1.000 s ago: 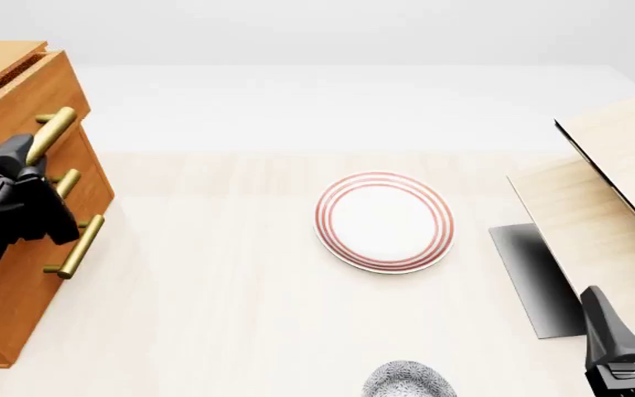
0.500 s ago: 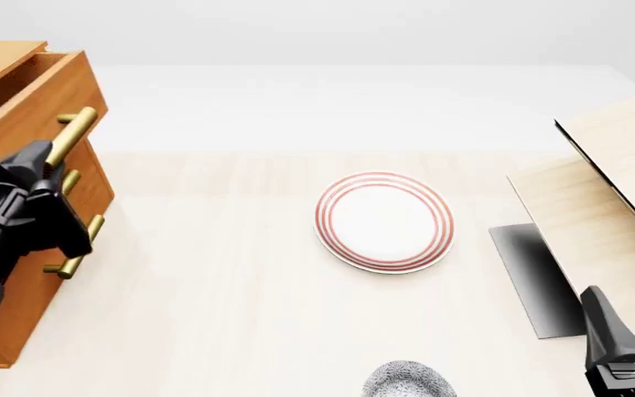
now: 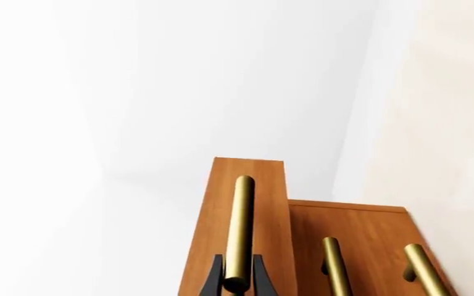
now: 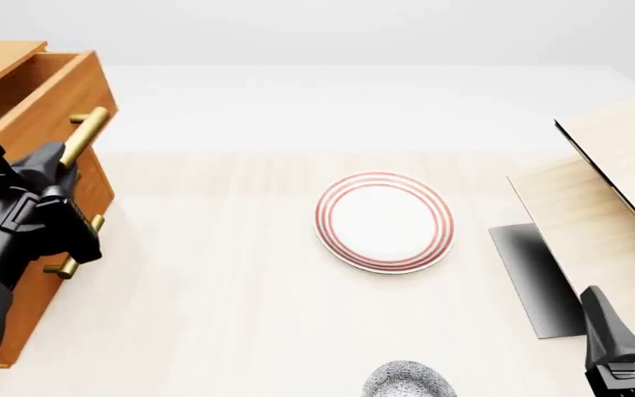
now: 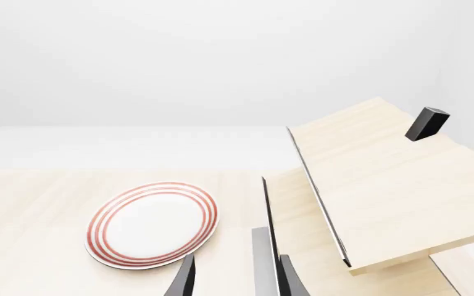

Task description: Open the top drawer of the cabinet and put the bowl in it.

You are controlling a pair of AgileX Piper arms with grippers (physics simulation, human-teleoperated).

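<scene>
While only its upper rim shows, the bowl [image 4: 408,380] sits at the bottom edge of the front view, a little right of centre, white with dense blue-grey speckles, on the pale worktop [image 4: 229,314]. At the lower right corner of that view the right claw [image 4: 627,347] rises as a dark shape; in the right wrist view its two fingertips [image 5: 186,279] stand a narrow gap apart with nothing between them, pointing toward the plate [image 4: 385,221] and the pale boards [image 4: 594,215].

Further up the front frame, the plate, flat and white with red rings, lies near the centre of the worktop, well apart from the bowl. To its right, in the right third of the frame, the pale boards lean in tilted layers, with a dark grey slab [image 4: 532,277] lying flat below them.

At the left edge stands the cabinet [image 4: 20,273], orange-brown wood. The left claw [image 4: 59,169] is at the brass handle [image 4: 83,136] of the top drawer [image 4: 47,91], and the drawer stands out from the cabinet face, its inside showing at the upper left. In the left wrist view the two dark fingers [image 3: 213,279] lie close on either side of the handle's near end, pinching the bar. Beside it in that view run the handles of the two lower drawers [image 3: 360,246], whose fronts sit further back than the top one. Behind everything the worktop ends against a plain white backdrop.
</scene>
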